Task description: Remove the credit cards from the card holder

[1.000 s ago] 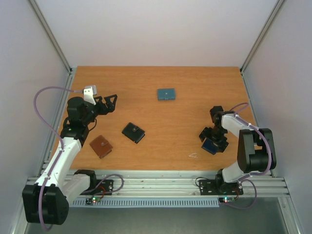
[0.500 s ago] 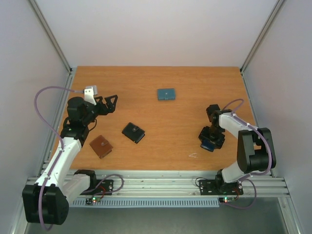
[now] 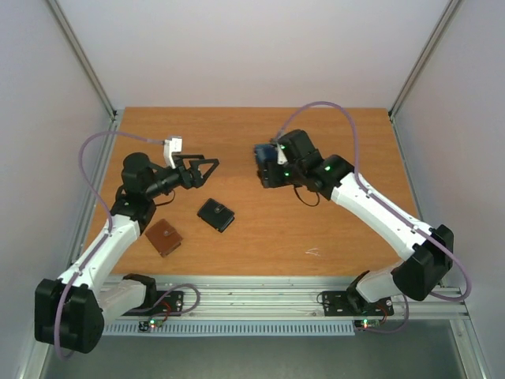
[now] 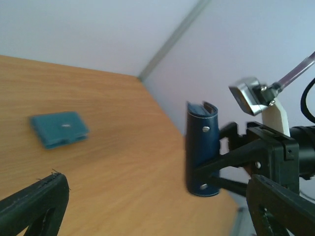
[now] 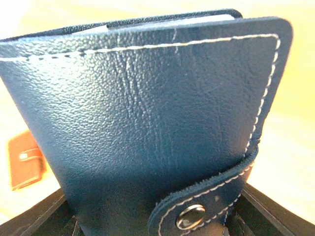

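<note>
Card holder [image 4: 201,147] upright, clamped between the right jaws; left jaws wide apart, facing it

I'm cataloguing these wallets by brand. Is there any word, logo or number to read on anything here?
None. The navy card holder shows only pale stitching and a plain metal snap. The teal wallet, black wallet and brown wallet are too small or blurred to show any print.
</note>
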Robot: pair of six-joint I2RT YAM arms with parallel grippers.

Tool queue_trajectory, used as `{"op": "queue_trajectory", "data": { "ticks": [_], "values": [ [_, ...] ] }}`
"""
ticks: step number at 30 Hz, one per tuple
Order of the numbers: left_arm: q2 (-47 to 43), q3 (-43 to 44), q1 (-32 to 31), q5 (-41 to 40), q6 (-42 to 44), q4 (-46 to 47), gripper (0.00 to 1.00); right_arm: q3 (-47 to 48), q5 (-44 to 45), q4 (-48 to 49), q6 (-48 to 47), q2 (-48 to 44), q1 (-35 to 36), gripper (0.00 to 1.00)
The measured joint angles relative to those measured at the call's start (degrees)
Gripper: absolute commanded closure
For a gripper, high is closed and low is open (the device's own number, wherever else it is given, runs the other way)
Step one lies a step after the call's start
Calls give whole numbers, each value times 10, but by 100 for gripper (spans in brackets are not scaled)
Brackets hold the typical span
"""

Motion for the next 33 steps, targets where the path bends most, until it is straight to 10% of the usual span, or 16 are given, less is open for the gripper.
{"op": "queue_trajectory", "data": {
  "ticks": [11, 19, 23, 26, 33],
  "values": [
    [16, 53, -51, 80, -75, 104, 11, 96, 38, 72, -137, 2, 137, 32],
    [16, 54, -73, 65, -66, 99, 56, 139, 57, 66, -179, 29, 168, 32],
    [16, 55, -76, 59, -61, 99, 99, 140, 63, 60, -189, 33, 171, 27],
    [16, 55, -76, 54, -57, 94, 100, 140, 66, 57, -199, 32, 172, 3],
    [0, 52, -74, 67, -14, 69, 100, 142, -12, -1, -235, -13, 147, 1]
  ]
}}
